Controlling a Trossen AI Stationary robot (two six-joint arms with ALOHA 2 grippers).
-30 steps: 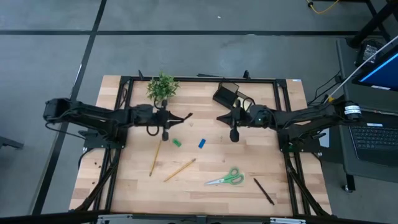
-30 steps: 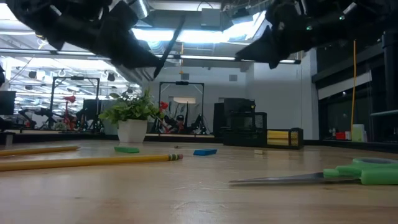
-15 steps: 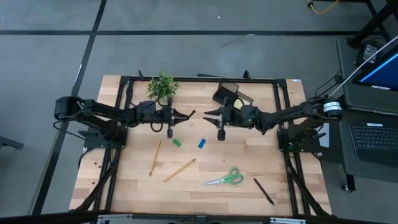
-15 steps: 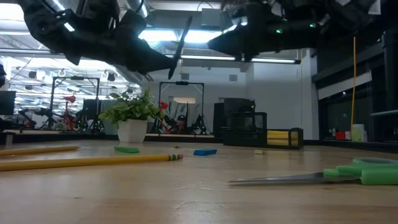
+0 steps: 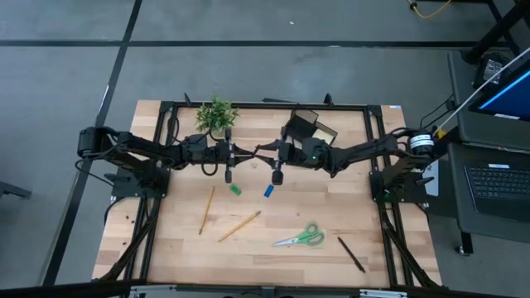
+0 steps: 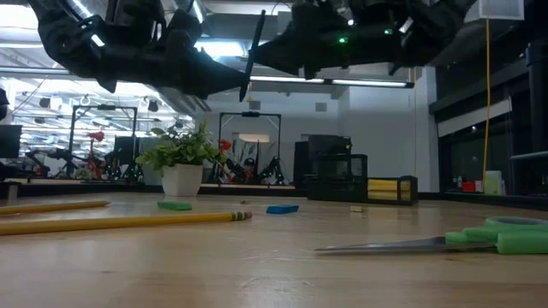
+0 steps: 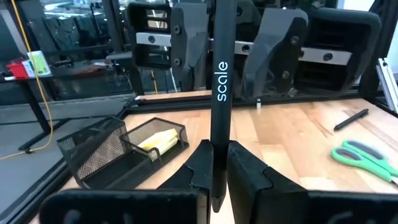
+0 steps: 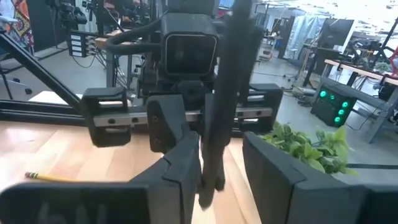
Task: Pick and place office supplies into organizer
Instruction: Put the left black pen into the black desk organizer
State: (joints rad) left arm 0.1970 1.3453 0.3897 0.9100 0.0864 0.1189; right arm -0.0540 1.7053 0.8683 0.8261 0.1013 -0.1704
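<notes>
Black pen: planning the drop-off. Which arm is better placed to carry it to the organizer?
Right, probably: the organizer lies beside the right arm, and the open right gripper straddles the black pen held by the left gripper.

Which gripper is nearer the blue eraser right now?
Right. The right gripper hangs high up behind the blue eraser. The left gripper, shut on the black pen, is further over, nearer the green eraser.

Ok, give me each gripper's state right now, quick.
Left gripper: shut on the black pen.
Right gripper: open, its fingers on either side of that same pen, not yet clamped.
</notes>
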